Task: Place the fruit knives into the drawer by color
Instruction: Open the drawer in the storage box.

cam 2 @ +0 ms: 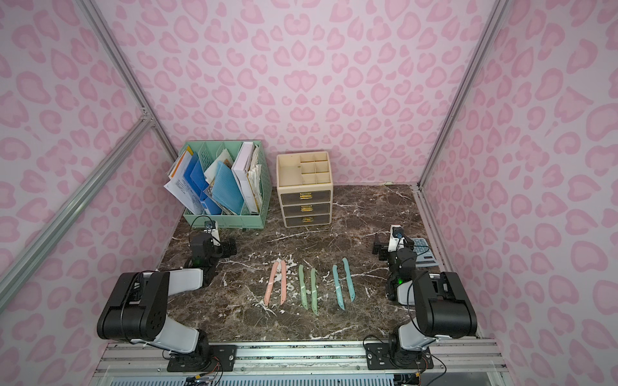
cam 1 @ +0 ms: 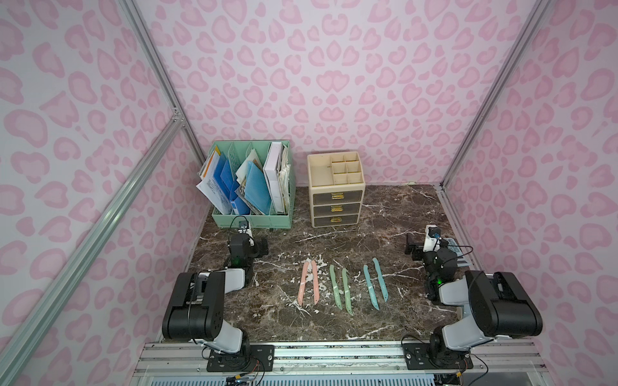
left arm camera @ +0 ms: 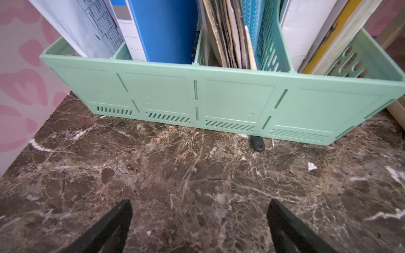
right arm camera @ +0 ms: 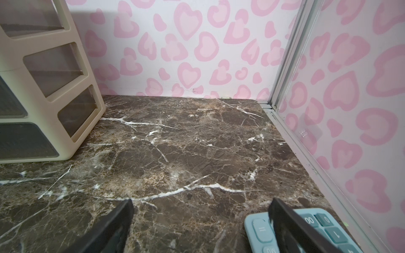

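Six fruit knives lie side by side on the marble table in both top views: two pink [cam 1: 303,284] [cam 1: 315,282], two mint green [cam 1: 334,285] [cam 1: 347,291] and two teal [cam 1: 369,285] [cam 1: 380,279]. Behind them stands the cream drawer unit [cam 1: 336,207], its three drawers shut. My left gripper [left arm camera: 199,206] hovers open over bare marble left of the knives, facing the green file box. My right gripper [right arm camera: 201,203] is open too, right of the knives, one finger [right arm camera: 285,221] over a calculator. Neither holds anything.
A mint green file organizer [cam 1: 254,187] full of folders stands at the back left beside the drawer unit [cam 2: 306,209]. A light blue calculator [right arm camera: 263,230] lies by the right wall rail [right arm camera: 291,140]. Pink patterned walls close in three sides.
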